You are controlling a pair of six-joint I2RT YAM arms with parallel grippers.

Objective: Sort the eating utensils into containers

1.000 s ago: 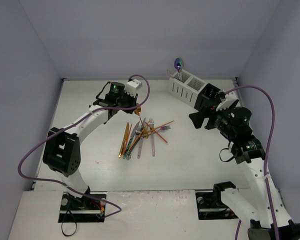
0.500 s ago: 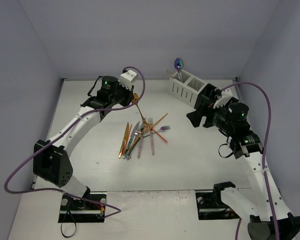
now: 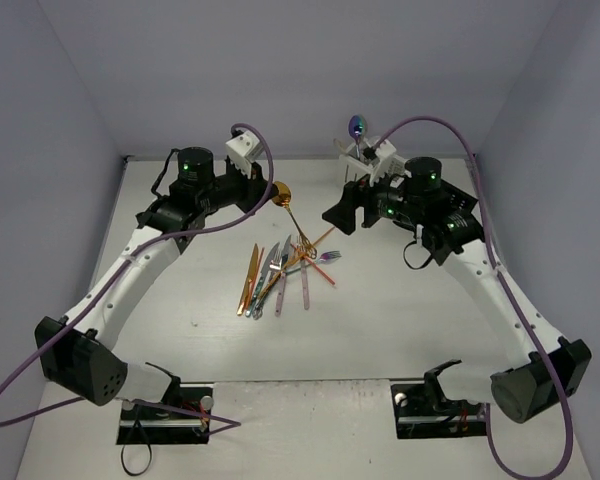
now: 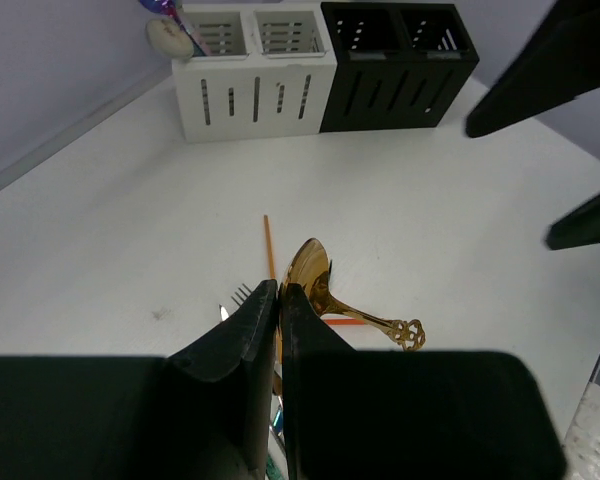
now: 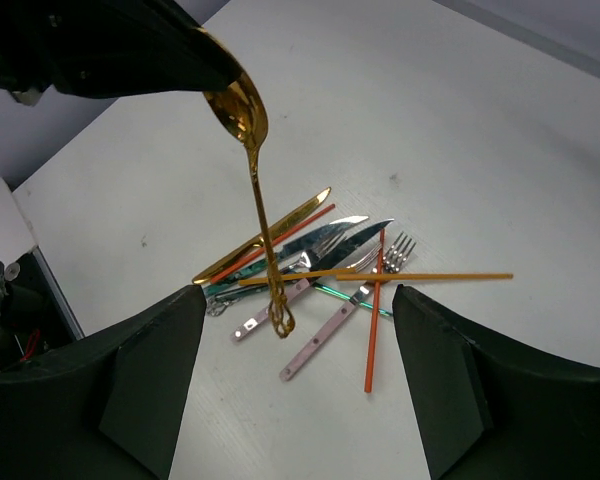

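Observation:
My left gripper [image 4: 279, 288] is shut on the bowl of a gold spoon [image 4: 316, 272], which hangs handle-down above the table [image 3: 290, 215]. The other eating utensils lie in a loose pile [image 3: 283, 270] mid-table: forks, knives and thin orange pieces [image 5: 325, 262]. My right gripper [image 5: 298, 290] is wide open above that pile, and the hanging gold spoon [image 5: 258, 170] dangles in front of its fingers without touching them. The containers stand at the back: a white caddy [image 4: 252, 72] joined to a black one [image 4: 396, 66]. An iridescent spoon [image 3: 356, 126] stands in the white caddy [image 3: 364, 158].
The right arm [image 3: 435, 205] covers most of the caddies in the top view. Grey walls close in the table on the left, back and right. Purple cables [image 3: 260, 150] arc over both arms. Bare tabletop [image 3: 400, 320] lies between the pile and the arm bases.
My left gripper has risen with the gold spoon, lifting it off the pile. The right arm has swung left from the right side to hang above the pile.

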